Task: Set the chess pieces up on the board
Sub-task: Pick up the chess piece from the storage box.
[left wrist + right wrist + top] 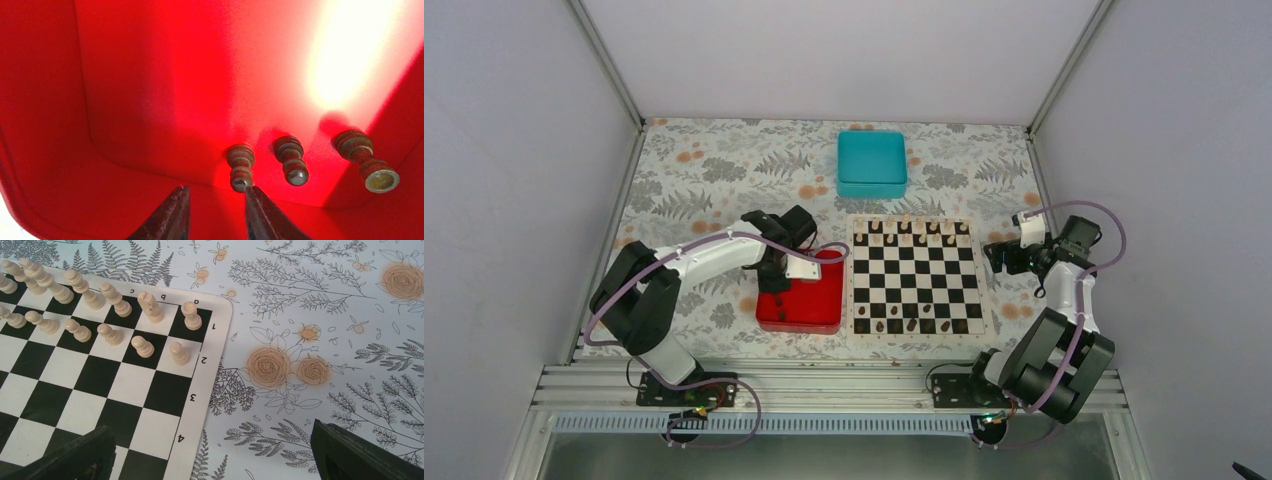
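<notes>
My left gripper (216, 192) is down inside the red tray (150, 75), its jaws a narrow gap apart with nothing between them. Three dark chess pieces (291, 161) lie in the tray just ahead. The nearest sits right at one fingertip, and I cannot tell whether they touch. Several more dark pieces stand along the near rows of the board (916, 283), which lies just right of the tray. My right gripper (212, 432) hangs spread wide and empty over the counter (325, 340), beside the board's far right corner, where pale pieces (145, 347) fill two rows. A teal box (872, 163) sits beyond the board.
</notes>
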Available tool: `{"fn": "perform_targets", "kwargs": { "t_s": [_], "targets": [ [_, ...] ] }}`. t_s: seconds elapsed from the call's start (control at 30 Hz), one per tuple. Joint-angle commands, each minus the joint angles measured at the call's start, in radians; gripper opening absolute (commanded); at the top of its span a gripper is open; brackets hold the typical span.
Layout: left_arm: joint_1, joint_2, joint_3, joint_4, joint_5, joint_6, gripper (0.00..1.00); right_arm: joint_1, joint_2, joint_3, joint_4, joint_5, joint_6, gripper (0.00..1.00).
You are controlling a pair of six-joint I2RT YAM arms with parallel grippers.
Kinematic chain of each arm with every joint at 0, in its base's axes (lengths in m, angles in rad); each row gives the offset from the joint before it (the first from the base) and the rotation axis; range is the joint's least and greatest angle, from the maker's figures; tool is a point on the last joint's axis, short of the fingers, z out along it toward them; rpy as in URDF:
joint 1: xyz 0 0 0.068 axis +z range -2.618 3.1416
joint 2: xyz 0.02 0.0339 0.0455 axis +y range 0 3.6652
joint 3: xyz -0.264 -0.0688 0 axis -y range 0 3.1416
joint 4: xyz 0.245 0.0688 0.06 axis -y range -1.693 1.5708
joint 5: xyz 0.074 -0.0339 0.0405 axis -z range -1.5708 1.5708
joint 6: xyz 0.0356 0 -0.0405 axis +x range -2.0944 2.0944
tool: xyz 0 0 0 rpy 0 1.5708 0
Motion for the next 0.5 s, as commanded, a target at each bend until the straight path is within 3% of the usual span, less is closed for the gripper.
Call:
{"fn": "perform_targets", "kwargs": {
  "t_s": [0.0, 0.47],
  "targets": [
    [0.007, 0.012, -0.009, 0.005, 0.029, 0.013, 0.28, -0.012, 0.009, -0.01, -0.005, -0.022, -0.017, 1.0],
    [0.025, 0.024, -0.036, 0.024, 0.048, 0.022, 0.27, -0.012, 0.012, -0.014, -0.003, -0.02, -0.019, 1.0]
  ]
}}
